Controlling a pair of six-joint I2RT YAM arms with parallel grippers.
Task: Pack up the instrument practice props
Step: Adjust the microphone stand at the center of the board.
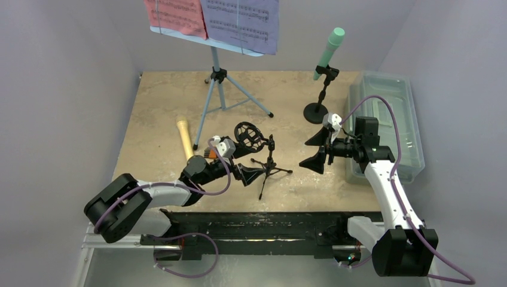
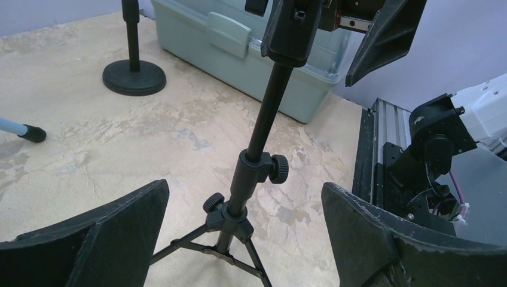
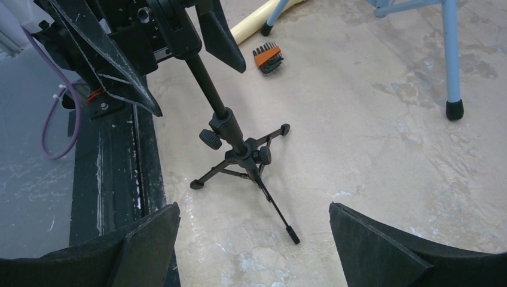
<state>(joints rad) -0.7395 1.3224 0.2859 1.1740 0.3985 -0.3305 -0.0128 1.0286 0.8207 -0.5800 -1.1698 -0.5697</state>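
The tripod (image 1: pixel 269 161), a thin matte-black stem with knurled knobs and three splayed legs, stands upright mid-table with a ring-shaped clip at its top. The left claw (image 2: pixel 243 188) is spread wide with the stem just ahead of its dark, grainy, wedge-shaped fingers (image 2: pixel 89 239). Neither finger touches the stem, so it grips nothing. That position suits a pinch on the stem, which I judge to be the step in hand. The right claw (image 1: pixel 315 150), just right of the tripod and facing it, is equally wide and empty, perhaps waiting to steady or receive it. Further right of the tripod, past that claw, sits the tub (image 1: pixel 382 78), translucent grey plastic with a flap latch and the likely place for packing; whether its lid is shut I cannot tell. Left of the tripod the yellow mic (image 1: pixel 185 137), a smooth cylinder, lies flat on the mottled beige table (image 1: pixel 161 101). Behind the tripod to the left, the blue stand (image 1: pixel 218 89) on tubular legs carries the pink and purple pages (image 1: pixel 242 24). Behind it to the right, the green mic (image 1: pixel 330 51) leans in a clip on a round-based stand (image 1: pixel 317 110). Nothing looks packed yet.
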